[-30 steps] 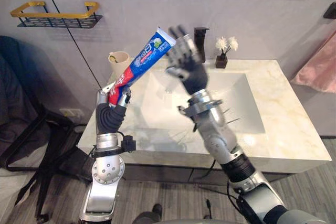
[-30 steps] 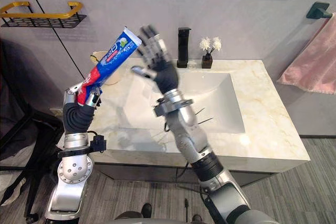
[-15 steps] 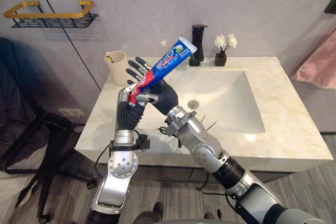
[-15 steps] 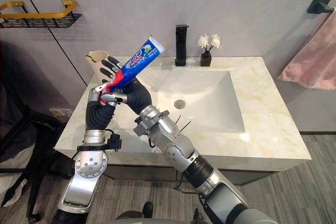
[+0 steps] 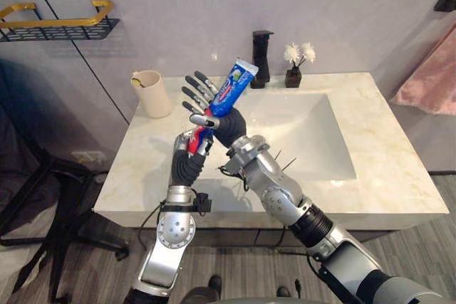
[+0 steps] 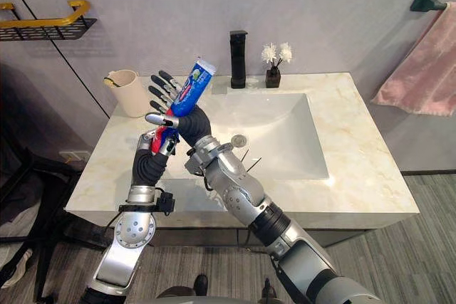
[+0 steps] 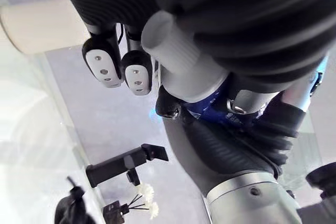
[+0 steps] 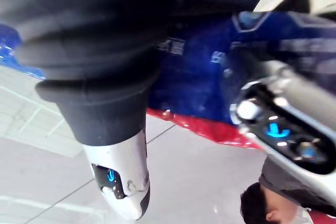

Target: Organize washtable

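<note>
Above the marble washtable (image 5: 399,165), left of its sink (image 5: 306,133), the left hand (image 5: 189,154) clenches a toothpaste tube (image 5: 231,87). Right hand (image 5: 226,124) splayed against it.

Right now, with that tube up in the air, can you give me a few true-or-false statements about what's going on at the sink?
1. The left hand's fingers are curled round the red end of the toothpaste tube. True.
2. The beige cup lies tipped in the basin. False: it stands upright on the counter's back left corner.
3. The right hand's fingers are spread straight beside the tube. True.
4. The black faucet stands at the counter's front edge. False: it is at the back, by the wall.
</note>
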